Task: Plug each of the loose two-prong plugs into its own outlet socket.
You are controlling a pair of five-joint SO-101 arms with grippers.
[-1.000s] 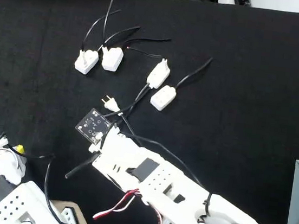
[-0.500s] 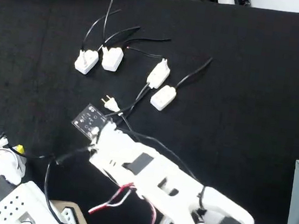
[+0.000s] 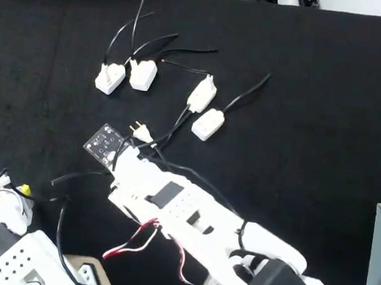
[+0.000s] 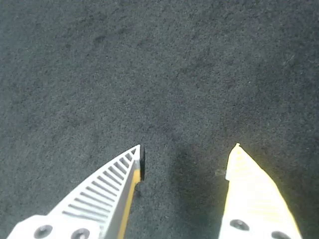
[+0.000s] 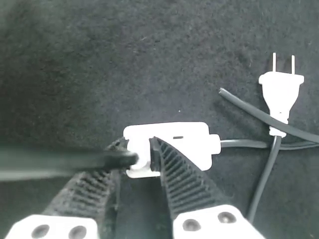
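the high view looks down from above on the black table (image 3: 335, 98), with both arms at its near edge. the left wrist view sits just behind the left gripper (image 4: 188, 148), facing down, close to the table. the right wrist view looks past the right gripper (image 5: 138, 145), very near a socket (image 5: 174, 142) and a plug (image 5: 280, 89). the high view shares that plug.

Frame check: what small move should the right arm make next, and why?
Probably open the jaws: the right end effector is shut at the end of the socket, and I cannot tell whether the plug is fully seated.
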